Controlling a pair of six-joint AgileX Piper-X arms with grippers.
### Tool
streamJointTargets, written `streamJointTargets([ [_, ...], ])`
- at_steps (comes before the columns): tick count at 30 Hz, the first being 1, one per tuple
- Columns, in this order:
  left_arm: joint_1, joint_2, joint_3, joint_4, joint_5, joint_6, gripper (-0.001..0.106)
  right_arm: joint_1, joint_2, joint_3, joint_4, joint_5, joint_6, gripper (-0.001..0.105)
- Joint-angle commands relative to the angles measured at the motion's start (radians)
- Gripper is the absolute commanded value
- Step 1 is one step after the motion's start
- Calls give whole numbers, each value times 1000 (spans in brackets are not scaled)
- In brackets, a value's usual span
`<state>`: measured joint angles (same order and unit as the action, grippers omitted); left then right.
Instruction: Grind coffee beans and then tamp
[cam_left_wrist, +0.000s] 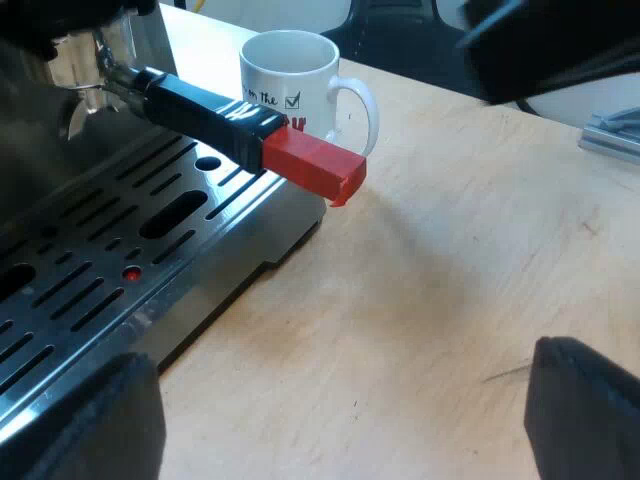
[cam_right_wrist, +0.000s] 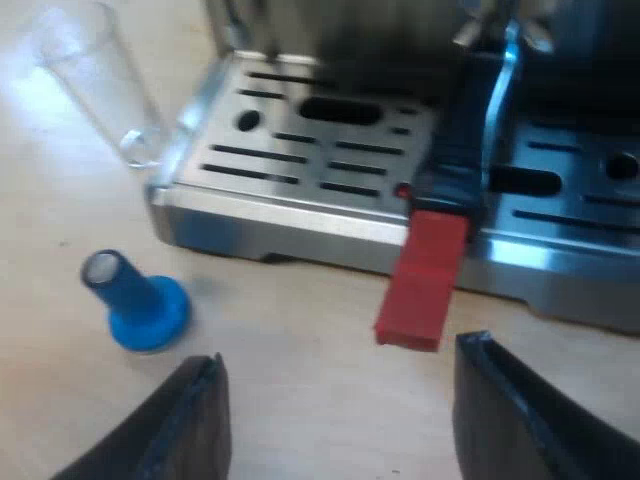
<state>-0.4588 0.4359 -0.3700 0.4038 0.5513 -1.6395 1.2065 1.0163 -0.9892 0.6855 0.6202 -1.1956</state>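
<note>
The right gripper (cam_right_wrist: 335, 425) and left gripper (cam_left_wrist: 340, 425) hang empty, fingers wide apart, short of the holder (cam_right_wrist: 424, 278), which is locked in the espresso machine (cam_right_wrist: 300, 150), red end outward. The blue tamper (cam_right_wrist: 135, 300) stands nearby. A skewed grab could slip off (or clip the mug (cam_left_wrist: 295, 80)). The holder's basket hides in shadow.

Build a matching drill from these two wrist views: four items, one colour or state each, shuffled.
Things:
1. mug
2. tamper
3. measuring glass
4. holder handle

Descriptions:
A. clear, upright by the drip tray corner
B. white, printed lettering
C. blue, standing on its base on the table
D. black ending in red, sticking out past the drip tray's edge

Pairs: 1-B, 2-C, 3-A, 4-D
</note>
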Motion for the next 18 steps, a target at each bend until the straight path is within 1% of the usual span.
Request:
streamJointTargets([
  [1,-4,-7,-2,-4,8,-5,87,-96,53,-53,32,-97,9,52],
  [3,-4,-7,-2,-4,8,-14,87,-152,81,-74,51,-133,9,52],
  [9,-4,-7,-2,-4,8,-16,87,-242,130,-87,53,-244,9,52],
  [18,-4,-7,-2,-4,8,-16,87,-265,202,-87,53,-258,9,52],
])
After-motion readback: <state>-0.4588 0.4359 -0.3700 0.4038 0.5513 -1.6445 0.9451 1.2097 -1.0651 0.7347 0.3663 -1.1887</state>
